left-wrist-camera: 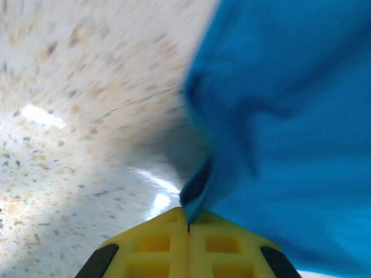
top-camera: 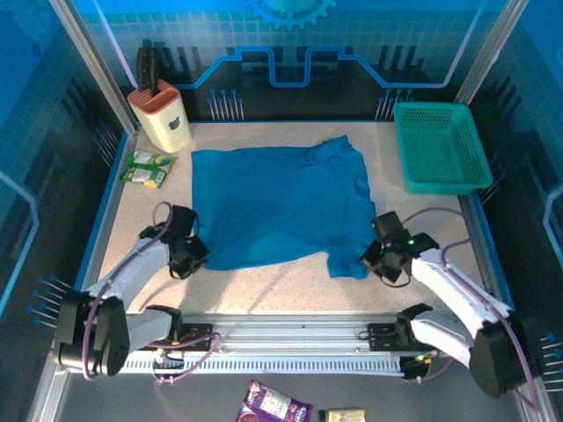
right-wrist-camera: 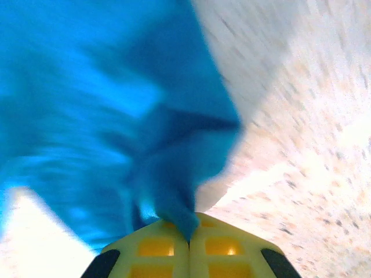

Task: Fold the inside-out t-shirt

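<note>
Blue cloth, the shirt (top-camera: 277, 207) lies spread across the middle of the speckled desk (top-camera: 281, 286), mostly flat, with a rumpled edge at its far right and a flap hanging out at its near right corner. The left hand (top-camera: 189, 258) sits low at the shirt's near left corner. In the left wrist view its yellow fingers (left-wrist-camera: 156, 243) are pressed together with a fold of shirt (left-wrist-camera: 290, 116) pinched between the tips. The right hand (top-camera: 376, 259) is at the near right flap. In the right wrist view it (right-wrist-camera: 189, 229) is likewise clenched on a bunched fold of shirt (right-wrist-camera: 116, 116). A green basket (top-camera: 440, 149) stands at the far right of the desk, apart from the shirt. A knife block (top-camera: 160, 114) and a packet (top-camera: 147, 169) sit at the far left.
</note>
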Robot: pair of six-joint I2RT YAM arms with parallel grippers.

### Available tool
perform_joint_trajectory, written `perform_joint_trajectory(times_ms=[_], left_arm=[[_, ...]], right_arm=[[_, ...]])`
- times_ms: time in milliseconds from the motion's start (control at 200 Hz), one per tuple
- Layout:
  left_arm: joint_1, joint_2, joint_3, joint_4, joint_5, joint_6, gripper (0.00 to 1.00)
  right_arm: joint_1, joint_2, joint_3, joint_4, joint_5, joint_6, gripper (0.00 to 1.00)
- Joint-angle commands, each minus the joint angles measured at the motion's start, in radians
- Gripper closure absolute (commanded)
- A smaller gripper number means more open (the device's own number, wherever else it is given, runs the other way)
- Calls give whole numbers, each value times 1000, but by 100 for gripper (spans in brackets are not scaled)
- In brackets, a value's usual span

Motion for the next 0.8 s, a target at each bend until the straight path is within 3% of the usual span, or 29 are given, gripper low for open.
perform_joint_trajectory(times_ms=[0,200,435,795], left_arm=[[11,-96,192,-74,-28,81,100],[19,-164,573,-168,-58,226,100],[20,-173,987,-174,-54,356,100],[20,-45,1364,-104,-77,443,100]], right_arm=[[-45,-80,179,21,93,-158,100],[-91,-140,571,16,250,-418,100],[-93,-161,914,185,368,-632,100],[-94,120,1427,327,448,-846,100]])
